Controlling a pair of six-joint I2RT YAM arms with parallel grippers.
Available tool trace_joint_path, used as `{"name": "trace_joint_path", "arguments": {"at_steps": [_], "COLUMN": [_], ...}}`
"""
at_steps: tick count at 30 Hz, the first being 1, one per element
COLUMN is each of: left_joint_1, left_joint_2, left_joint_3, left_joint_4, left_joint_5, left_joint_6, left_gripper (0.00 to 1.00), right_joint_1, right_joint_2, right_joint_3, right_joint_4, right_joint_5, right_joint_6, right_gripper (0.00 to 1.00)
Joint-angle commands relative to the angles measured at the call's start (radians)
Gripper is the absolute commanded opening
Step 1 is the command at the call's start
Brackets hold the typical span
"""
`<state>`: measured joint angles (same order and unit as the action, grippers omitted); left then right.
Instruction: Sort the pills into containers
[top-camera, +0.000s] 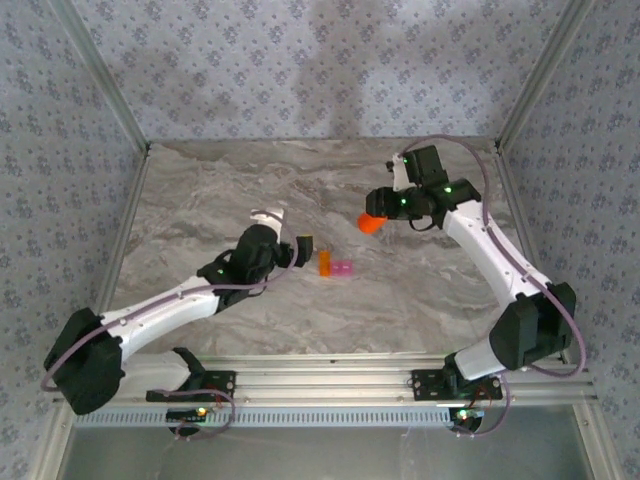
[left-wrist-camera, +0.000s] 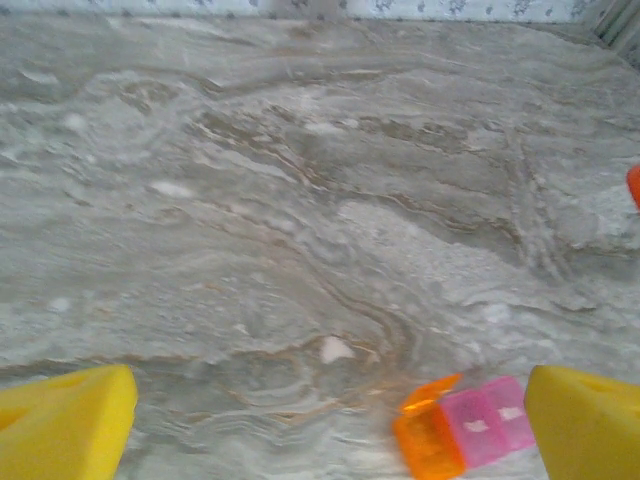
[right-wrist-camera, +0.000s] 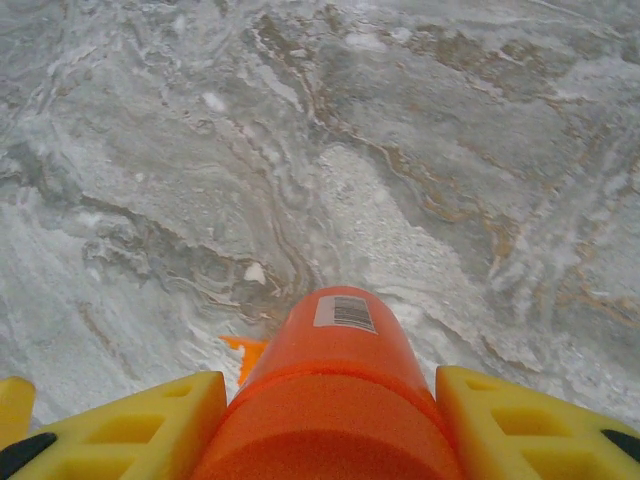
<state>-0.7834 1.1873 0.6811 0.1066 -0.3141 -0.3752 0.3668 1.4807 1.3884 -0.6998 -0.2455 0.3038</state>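
**Clerk:** Jaws, left gripper (top-camera: 303, 250)?

**Checker:** Spread wide, nothing held. Yellow fingers (left-wrist-camera: 65, 425) at lower left and lower right corners of left wrist view, marble table (left-wrist-camera: 300, 150) and two small boxes in the gap.

**Clerk:** Jaws, right gripper (right-wrist-camera: 335, 430)?

**Checker:** Clamped on orange bottle (right-wrist-camera: 340, 370), one yellow finger on each side. Barcode label (right-wrist-camera: 345, 312) on the upper face, toward the far end. In top view, right of centre in the upper half, bottle lying sideways and pointing left out of the jaws.

**Clerk:** Containers (top-camera: 335, 266)?

**Checker:** Two tiny translucent boxes joined side by side on the table. Orange box (left-wrist-camera: 428, 450) to the left, pink box (left-wrist-camera: 487, 425) to the right, at bottom edge of left wrist view, just inside the right-hand finger. Lid flap (left-wrist-camera: 430, 392) of the orange one raised. White marks showing through the pink one; pills or print, cannot tell. In top view, middle of frame, just right of left gripper tips and apart from them, below and left of the bottle.

**Clerk:** Loose items?

**Checker:** None seen; small whitish spot is marble pattern, up and left of the orange box, near but not touching. Same spot in right wrist view, left of the bottle's far end. Orange sliver (right-wrist-camera: 245, 352) peeking out at the bottle's left side; identity not clear.
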Motion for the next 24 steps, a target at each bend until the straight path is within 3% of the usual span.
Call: {"name": "trace_joint_path", "arguments": {"at_steps": [1, 9, 14, 24], "left_joint_1": [0.007, 0.008, 0.006, 0.003], "left_joint_2": [-0.058, -0.2, -0.243, -0.166], "left_joint_3": [-0.067, -0.286, -0.336, -0.339], "left_joint_4": [0.073, 0.333, 0.381, 0.546], "left_joint_5": [0.0, 0.064, 0.117, 0.263], "left_joint_6": [0.153, 0.326, 0.358, 0.422], "left_gripper": [0.99, 0.99, 0.99, 0.99], "right_joint_1": [0.043, 0.132, 0.165, 0.165], "right_joint_2": [0.045, 0.128, 0.162, 0.233], "right_joint_3": [0.076, 0.156, 0.201, 0.386], "right_joint_4": [-0.033, -0.07, -0.105, -0.236], "right_joint_5": [-0.025, -0.022, -0.049, -0.113], "right_joint_6": [0.008, 0.0, -0.012, -0.054], "right_gripper": [0.45, 0.45, 0.45, 0.45]}}
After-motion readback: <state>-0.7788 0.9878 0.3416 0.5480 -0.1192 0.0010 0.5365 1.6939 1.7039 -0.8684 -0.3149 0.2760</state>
